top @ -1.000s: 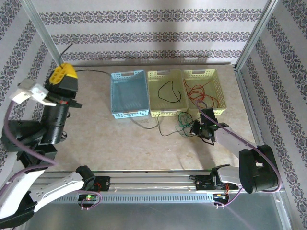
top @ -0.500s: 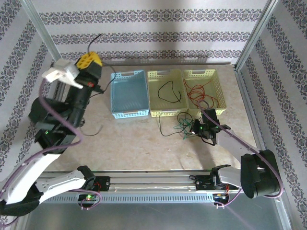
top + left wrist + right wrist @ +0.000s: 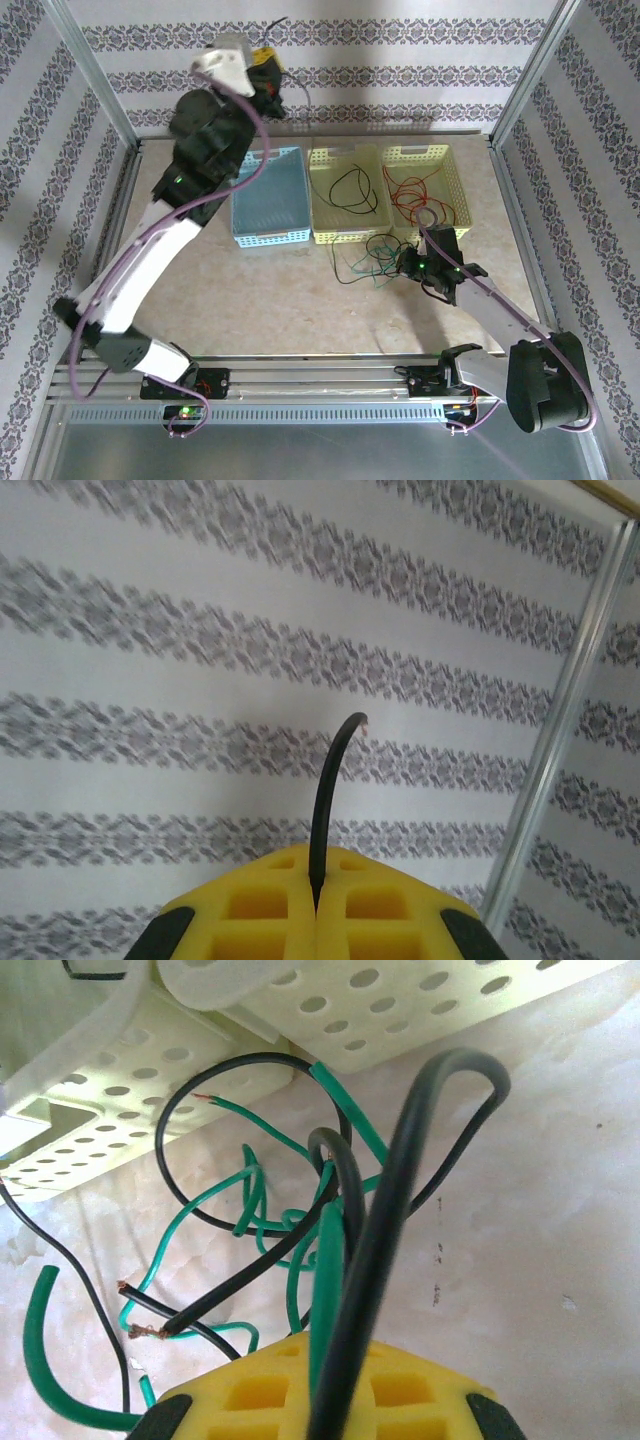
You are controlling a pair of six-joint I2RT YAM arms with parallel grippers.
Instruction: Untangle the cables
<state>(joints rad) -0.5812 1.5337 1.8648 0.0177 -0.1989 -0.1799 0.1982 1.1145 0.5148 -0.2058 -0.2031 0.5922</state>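
The left arm stands raised and stretched toward the back wall [image 3: 400,60], with the left gripper [image 3: 265,62] high above the blue basket [image 3: 268,238]. Its jaws are closed on a black cable [image 3: 325,810], whose short free end stands near upright above the pads, tip bent right.

The right arm reaches low over the table [image 3: 250,290]. The right gripper [image 3: 405,266] sits just before the yellow baskets [image 3: 345,238], clamped on a black loop [image 3: 398,1155] and the green cable [image 3: 345,1105], both running away from it toward the baskets.

The red cable [image 3: 420,195] lies in the rightmost basket.
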